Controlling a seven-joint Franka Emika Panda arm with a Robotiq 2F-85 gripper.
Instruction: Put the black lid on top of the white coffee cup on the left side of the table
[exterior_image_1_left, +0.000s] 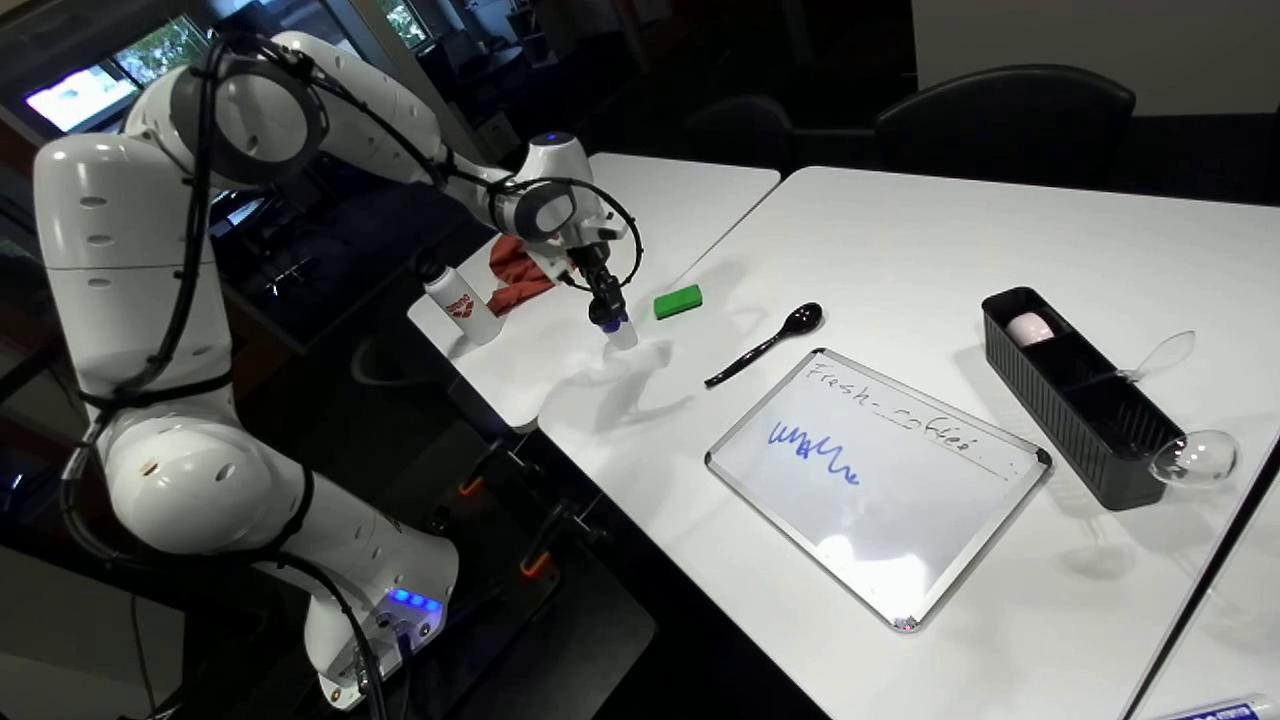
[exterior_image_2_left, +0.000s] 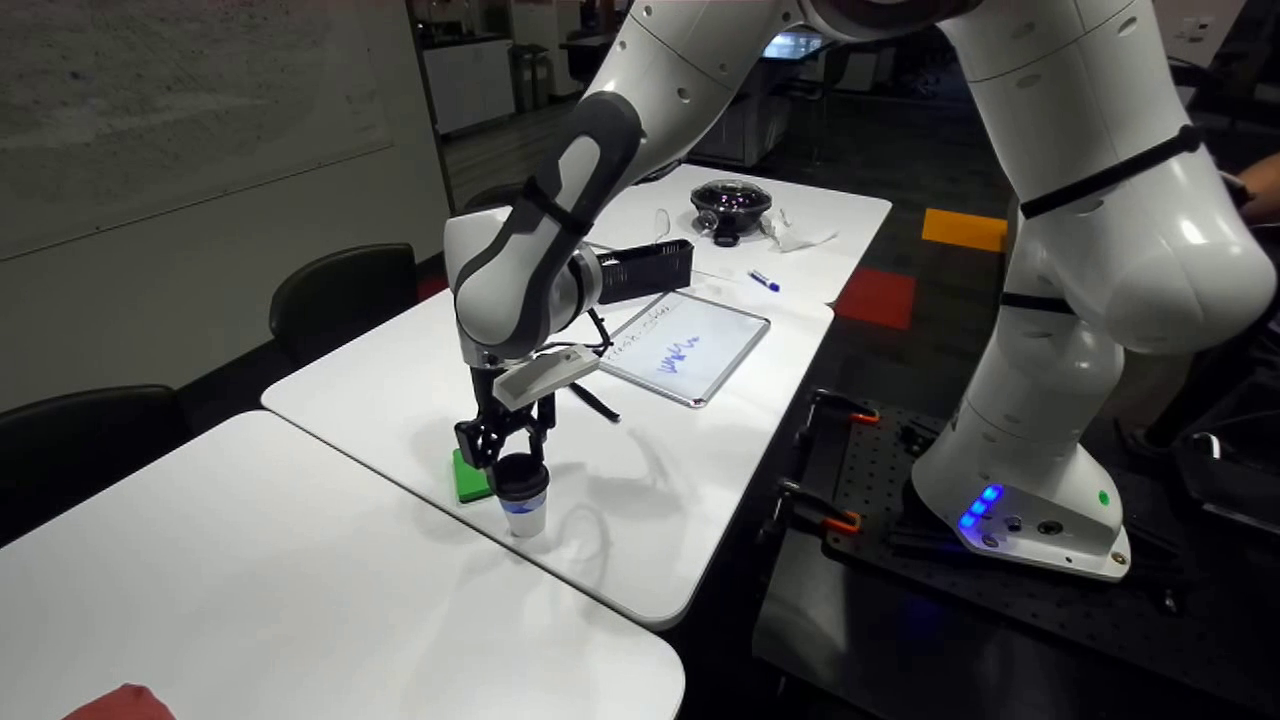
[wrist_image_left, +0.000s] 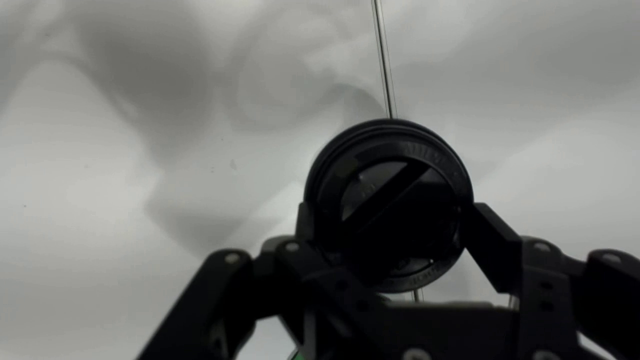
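the white table (exterior_image_1_left: 900, 250) takes up most of the scene, with a dark seam (wrist_image_left: 384, 60) running across it. the robot arm (exterior_image_1_left: 130, 280) reaches over it, its last joints low above the seam. dark chairs (exterior_image_1_left: 1005, 130) stand along the side away from the arm's base. a whiteboard (exterior_image_1_left: 880, 510) with black writing and a blue scribble lies flat on the tabletop. near it is a long black basket (exterior_image_1_left: 1040, 410), one end of which the arm hides in an exterior view. a dark lidded bowl (exterior_image_2_left: 731, 205) sits further along. a red cloth (exterior_image_1_left: 512, 275) lies crumpled, partly behind the arm, near a white bottle (exterior_image_1_left: 465, 308) with red lettering. the gripper (wrist_image_left: 391, 217) points down at the spot where the seam runs. a black spoon (exterior_image_1_left: 768, 344) lies between the whiteboard and the gripper. the white coffee cup (exterior_image_2_left: 525, 512), with a blue band, is upright at the seam, directly below the gripper. a green block (exterior_image_2_left: 468, 482) lies just beside it, partly covered by the gripper in an exterior view. the black lid (wrist_image_left: 390, 190) is on the cup's mouth, pinched between the gripper's fingers (wrist_image_left: 492, 245) at opposite edges; the gripper's own parts cover much of it in the wrist view, and whether it is pressed fully home i cannot tell.
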